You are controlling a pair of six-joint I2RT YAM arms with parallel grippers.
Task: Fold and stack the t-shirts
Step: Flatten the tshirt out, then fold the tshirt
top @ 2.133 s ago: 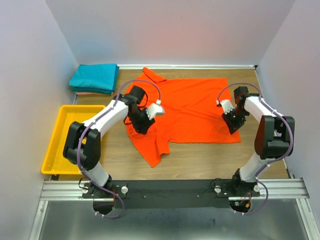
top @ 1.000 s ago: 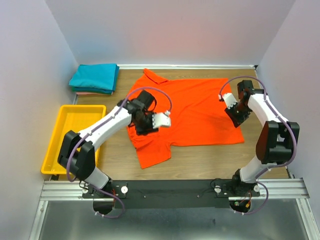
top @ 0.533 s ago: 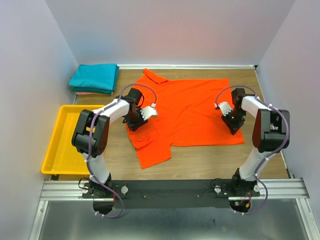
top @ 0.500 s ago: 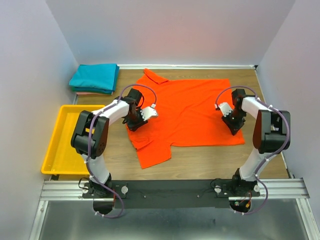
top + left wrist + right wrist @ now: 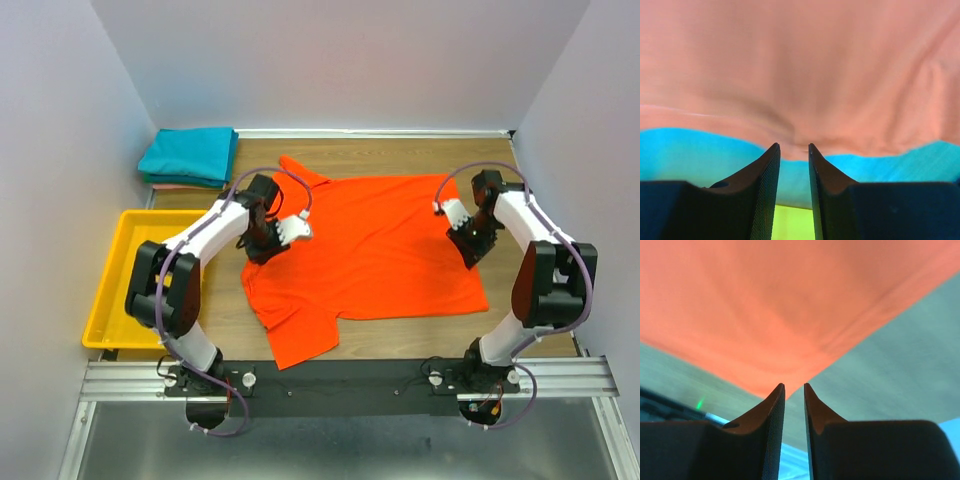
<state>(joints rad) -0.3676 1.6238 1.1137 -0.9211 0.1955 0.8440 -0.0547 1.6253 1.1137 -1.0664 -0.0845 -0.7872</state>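
Orange-red cloth t-shirt lies spread mid-table, rumpled toward the near edge. The left gripper and right gripper, both nearly closed, pinch its side edges. Either thin hold could slip and drop the cloth crooked. The pale pink shirt barely shows under the folded teal shirt in the far left corner. How deep either pinch goes is hidden.

The right gripper has its two black fingers almost together, with just a thin gap. A corner of the orange-red t-shirt comes down to a point right at their tips. The table shows beside the cloth.
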